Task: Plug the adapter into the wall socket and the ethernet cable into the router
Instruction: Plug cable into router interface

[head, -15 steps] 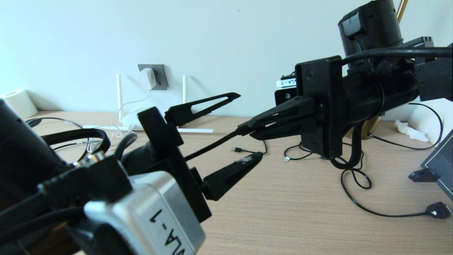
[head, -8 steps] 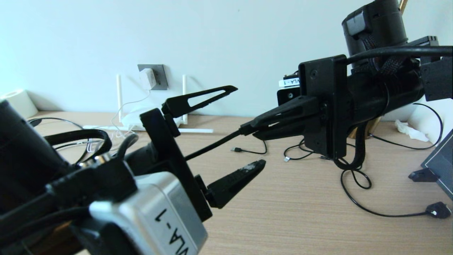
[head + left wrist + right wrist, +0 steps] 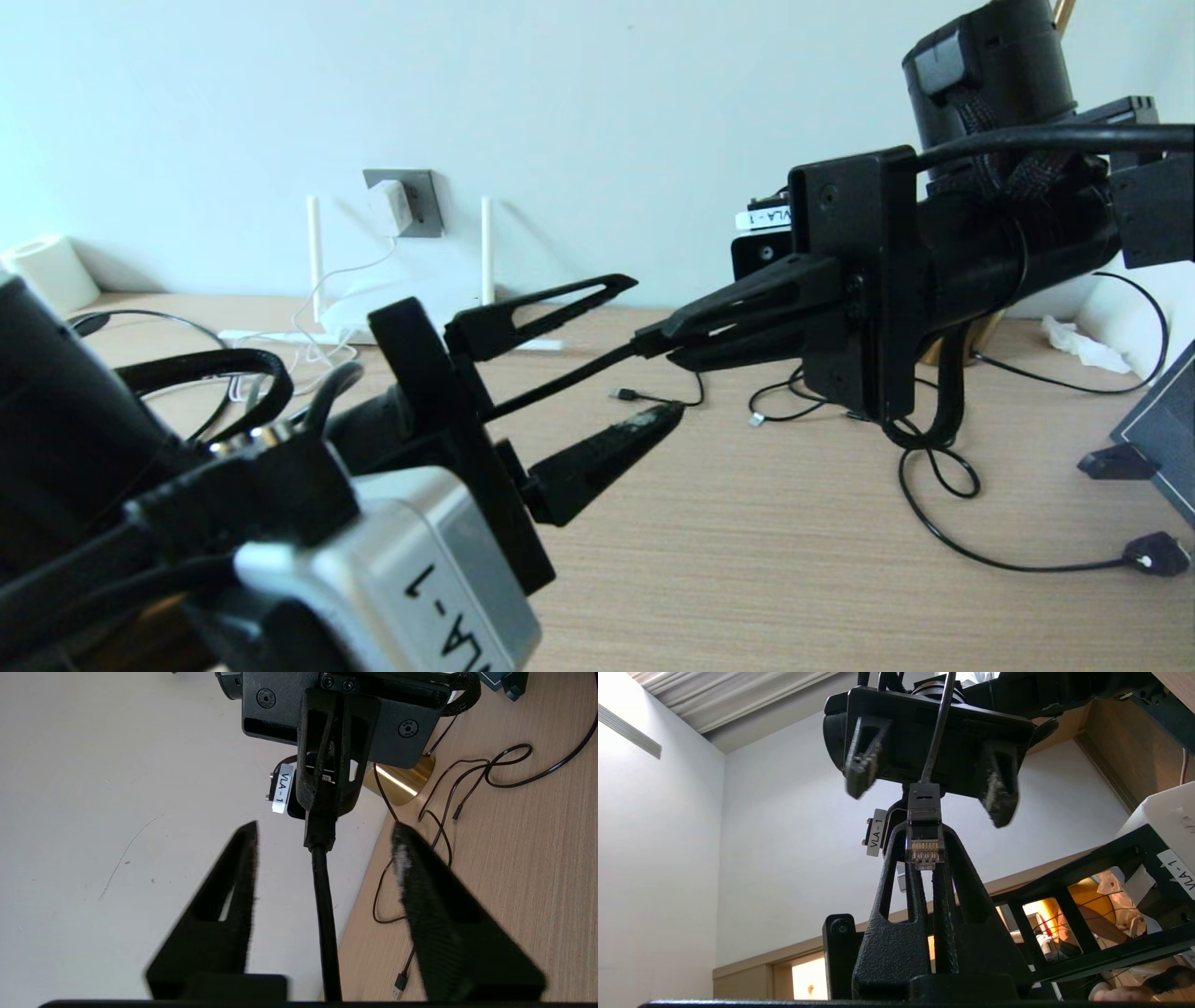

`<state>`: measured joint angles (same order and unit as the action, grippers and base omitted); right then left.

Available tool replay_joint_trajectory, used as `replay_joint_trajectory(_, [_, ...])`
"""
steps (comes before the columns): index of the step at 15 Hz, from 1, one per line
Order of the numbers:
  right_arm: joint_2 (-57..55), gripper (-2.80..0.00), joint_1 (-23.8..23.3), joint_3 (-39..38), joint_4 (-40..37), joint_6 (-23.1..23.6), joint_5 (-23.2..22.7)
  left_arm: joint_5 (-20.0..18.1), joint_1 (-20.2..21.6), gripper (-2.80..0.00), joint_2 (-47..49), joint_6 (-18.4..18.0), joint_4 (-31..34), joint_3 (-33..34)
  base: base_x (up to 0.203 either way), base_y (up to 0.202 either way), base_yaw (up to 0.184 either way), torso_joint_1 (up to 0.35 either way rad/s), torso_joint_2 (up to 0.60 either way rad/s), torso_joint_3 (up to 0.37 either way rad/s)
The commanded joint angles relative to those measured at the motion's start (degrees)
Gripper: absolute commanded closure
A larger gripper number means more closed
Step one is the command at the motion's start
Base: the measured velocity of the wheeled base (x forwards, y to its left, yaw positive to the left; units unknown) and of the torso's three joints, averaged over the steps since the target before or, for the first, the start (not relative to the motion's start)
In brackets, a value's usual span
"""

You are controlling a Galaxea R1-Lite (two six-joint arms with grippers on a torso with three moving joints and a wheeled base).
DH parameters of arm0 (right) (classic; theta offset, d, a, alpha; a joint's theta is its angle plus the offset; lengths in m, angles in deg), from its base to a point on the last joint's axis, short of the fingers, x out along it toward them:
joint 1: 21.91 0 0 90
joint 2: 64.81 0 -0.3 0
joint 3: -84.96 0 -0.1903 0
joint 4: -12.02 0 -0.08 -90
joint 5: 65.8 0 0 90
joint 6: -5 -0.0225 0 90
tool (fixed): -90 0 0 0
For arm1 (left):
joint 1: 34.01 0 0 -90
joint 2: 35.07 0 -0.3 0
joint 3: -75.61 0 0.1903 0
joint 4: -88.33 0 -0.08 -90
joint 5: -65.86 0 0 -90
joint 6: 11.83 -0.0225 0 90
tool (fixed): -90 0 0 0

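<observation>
Ethernet cable: the long thin black ethernet cable (image 3: 560,381) runs in the air between the two grippers. Its small clear plastic plug (image 3: 924,851) shows a row of gold pins.
Right gripper: the black right gripper (image 3: 658,341) is pinched tight on the plug end of the cable.
Left gripper: the black left gripper (image 3: 653,350) has its fingers (image 3: 233,877) apart, one on each side of the cable, not touching it.
Adapter: the small white rounded block adapter (image 3: 389,207) sits in the dark grey square wall socket (image 3: 417,201), its thin white cord hanging down.
Router: the flat white router (image 3: 373,313) with slim white stick antennas lies on the light wooden table (image 3: 747,560) by the wall, under the socket.
</observation>
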<state>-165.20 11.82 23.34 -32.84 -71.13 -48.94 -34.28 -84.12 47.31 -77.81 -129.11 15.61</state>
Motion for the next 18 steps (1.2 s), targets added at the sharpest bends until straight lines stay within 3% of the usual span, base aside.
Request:
replay_joint_trajectory(1, [0.02,0.00,0.02,0.08,-0.13,-0.42,-0.34,-0.05,0.01,0.00,-0.20,-0.37,-0.37,0.07,0.000,0.000,0.000,0.000,0.00,0.000])
replay_joint_trajectory(13, [0.11,0.00,0.11,0.00,-0.13,-0.25,-0.25,-0.05,0.01,0.00,-0.46,-0.37,-0.37,0.60,0.000,0.000,0.000,0.000,0.00,0.000])
replay_joint_trajectory(14, [0.11,-2.49,0.11,0.06,-0.13,-0.25,-0.18,-0.05,0.01,0.00,-0.61,-0.37,-0.37,0.77,0.000,0.000,0.000,0.000,0.00,0.000])
replay_joint_trajectory(15, [0.11,-2.80,0.11,0.08,-0.13,-0.33,-0.07,-0.05,0.01,0.00,-0.73,-0.37,-0.37,0.77,0.000,0.000,0.000,0.000,0.00,0.000])
replay_joint_trajectory(18, [0.02,-2.80,0.11,0.00,-0.13,-0.33,-0.07,0.04,0.01,0.00,-0.90,-0.37,-0.37,0.86,0.000,0.000,0.000,0.000,0.00,0.000])
